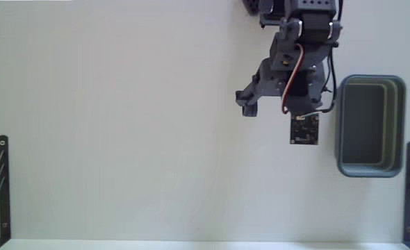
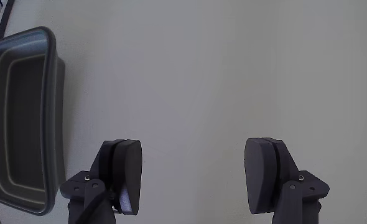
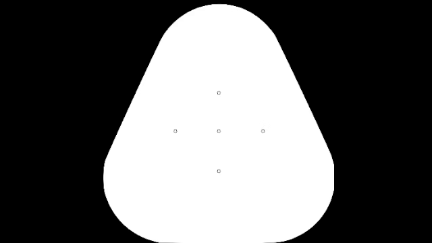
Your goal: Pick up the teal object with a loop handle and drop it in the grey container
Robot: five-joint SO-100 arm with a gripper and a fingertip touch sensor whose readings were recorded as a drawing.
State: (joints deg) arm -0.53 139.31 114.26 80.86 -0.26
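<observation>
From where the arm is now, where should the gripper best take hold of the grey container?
Probably the thick rim of the grey container, on the long wall nearest the arm. It sits open side up, so the open gripper can come from above, one finger inside, one outside.
</observation>
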